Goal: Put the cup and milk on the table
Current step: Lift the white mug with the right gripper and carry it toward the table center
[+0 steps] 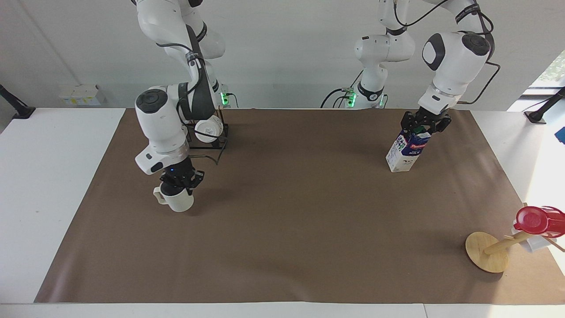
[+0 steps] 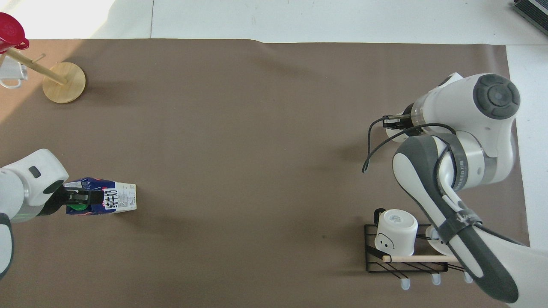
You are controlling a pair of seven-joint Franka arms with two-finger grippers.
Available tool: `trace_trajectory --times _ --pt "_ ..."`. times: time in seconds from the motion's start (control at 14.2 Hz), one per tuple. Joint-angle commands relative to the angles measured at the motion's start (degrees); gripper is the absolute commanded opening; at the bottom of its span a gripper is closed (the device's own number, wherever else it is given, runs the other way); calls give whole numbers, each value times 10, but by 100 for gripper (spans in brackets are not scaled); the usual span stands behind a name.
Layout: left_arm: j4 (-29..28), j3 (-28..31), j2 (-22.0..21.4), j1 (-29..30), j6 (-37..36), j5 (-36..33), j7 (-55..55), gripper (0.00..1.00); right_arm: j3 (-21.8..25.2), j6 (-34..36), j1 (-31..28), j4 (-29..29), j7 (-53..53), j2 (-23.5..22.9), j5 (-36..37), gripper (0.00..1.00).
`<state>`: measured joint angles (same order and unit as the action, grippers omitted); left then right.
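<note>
The cup (image 1: 177,202), a cream-white mug, hangs from my right gripper (image 1: 181,184), which is shut on its rim. It sits low over the brown sheet (image 1: 287,221) of the table (image 1: 53,185), and I cannot tell whether it touches. In the overhead view my right gripper (image 2: 392,122) and arm hide most of the cup (image 2: 394,135). The milk (image 1: 407,152) stands on the sheet toward the left arm's end. My left gripper (image 1: 424,124) is shut on its top by the green cap. The carton (image 2: 112,201) and left gripper (image 2: 78,199) also show in the overhead view.
A black wire rack (image 1: 219,140) with white mugs (image 2: 396,233) stands near the right arm's base. A wooden stand (image 1: 485,252) carrying a red cup (image 1: 536,221) is at the edge away from the robots, at the left arm's end; it also shows in the overhead view (image 2: 64,81).
</note>
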<state>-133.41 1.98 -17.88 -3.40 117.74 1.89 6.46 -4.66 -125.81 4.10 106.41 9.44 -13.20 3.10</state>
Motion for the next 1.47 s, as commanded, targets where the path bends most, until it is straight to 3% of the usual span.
trace_trajectory --times 0.0,0.35,0.56,0.84,1.4 --pt "-8 5 -1 -6 13 -11 -10 71 -1 36 40 -27 17 -7 4 0" --pt "-7 5 -1 -4 13 -11 -10 64 -1 43 143 -36 172 -5 0 0" --pt "-5 5 -1 -2 9 -11 -10 60 -3 58 178 -59 210 -9 -5 0" --pt "-1 5 2 -2 3 -11 -11 59 -3 101 230 -145 276 -62 -2 0" --pt "34 5 3 -1 -26 -10 -18 55 -1 137 303 -251 378 -159 10 0"
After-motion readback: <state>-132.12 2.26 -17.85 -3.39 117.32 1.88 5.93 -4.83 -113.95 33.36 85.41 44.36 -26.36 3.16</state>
